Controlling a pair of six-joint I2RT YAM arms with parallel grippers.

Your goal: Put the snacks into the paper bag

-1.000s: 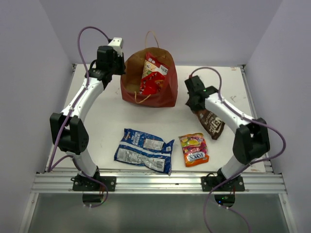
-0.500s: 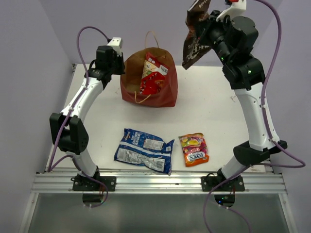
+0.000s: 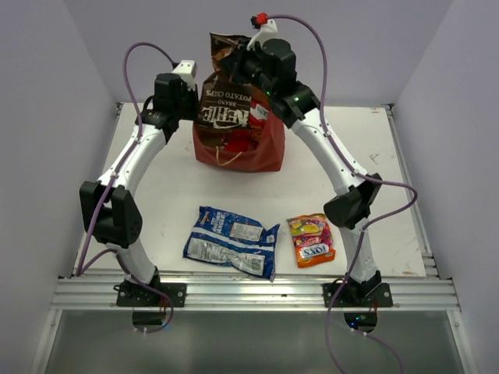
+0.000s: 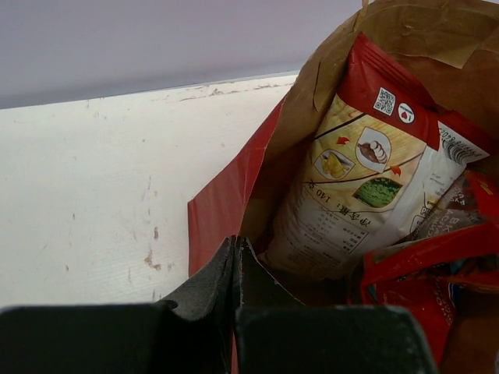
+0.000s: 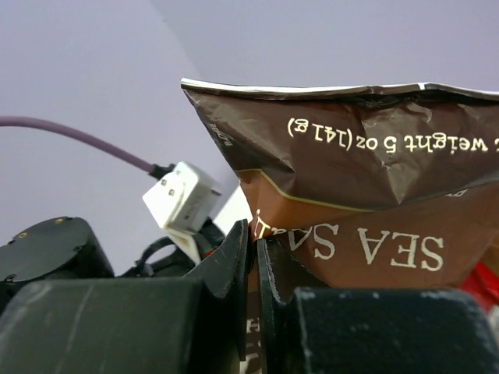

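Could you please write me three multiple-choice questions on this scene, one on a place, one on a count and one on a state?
1. How many packets lie on the table outside the paper bag? A. two. B. none. C. four.
2. Where is the brown chip bag? A. flat on the table. B. held over the paper bag. C. beside the arm bases.
3. The left gripper is: A. open wide. B. out of view. C. shut on the paper bag's edge.
Answers: 1 A, the blue-white packet and the small candy bag. 2 B, the right gripper pinches it above the bag's mouth. 3 C, it clamps the kraft rim.
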